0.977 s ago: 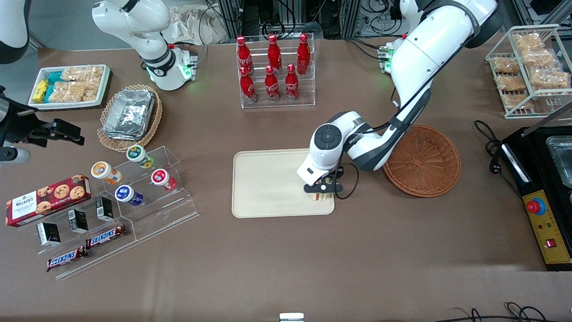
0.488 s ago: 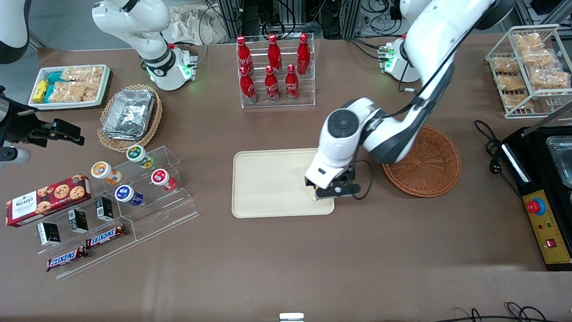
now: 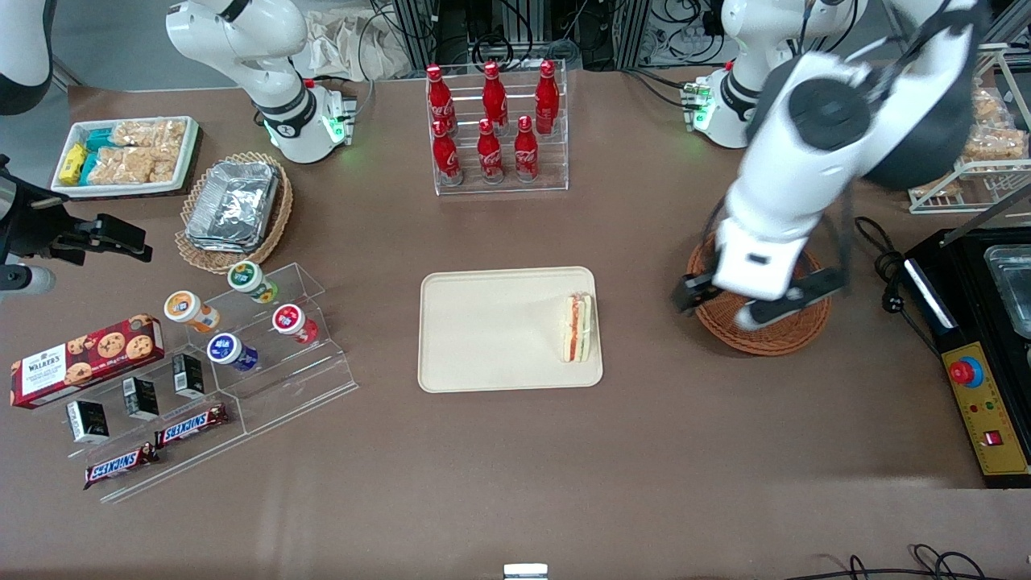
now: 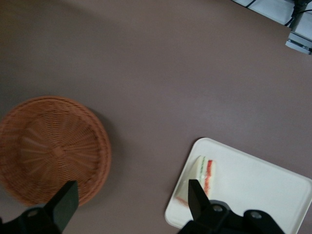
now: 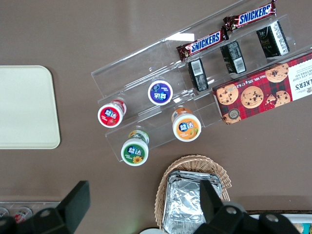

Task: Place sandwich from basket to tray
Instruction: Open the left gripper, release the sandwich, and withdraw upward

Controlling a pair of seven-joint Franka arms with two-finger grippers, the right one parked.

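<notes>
The sandwich (image 3: pixel 577 328) lies on the cream tray (image 3: pixel 483 330), close to the tray edge nearest the reddish-brown basket (image 3: pixel 765 338), with its orange-red and green layers showing. My left gripper (image 3: pixel 757 300) is open and empty, held high above the basket, well clear of the sandwich. In the left wrist view the gripper (image 4: pixel 131 204) hangs over bare table between the empty basket (image 4: pixel 48 146) and the tray (image 4: pixel 258 190), where the sandwich (image 4: pixel 202 175) rests. The arm hides part of the basket in the front view.
A rack of red bottles (image 3: pixel 495 129) stands farther from the front camera than the tray. A tan basket of foil packets (image 3: pixel 233 205), a white snack tray (image 3: pixel 125 153) and an acrylic stand (image 3: pixel 258 338) lie toward the parked arm's end. A black appliance (image 3: pixel 983 322) stands beside the basket.
The gripper has let go of the sandwich on the tray, risen and swung away to above the basket. The sandwich stays on the tray.
</notes>
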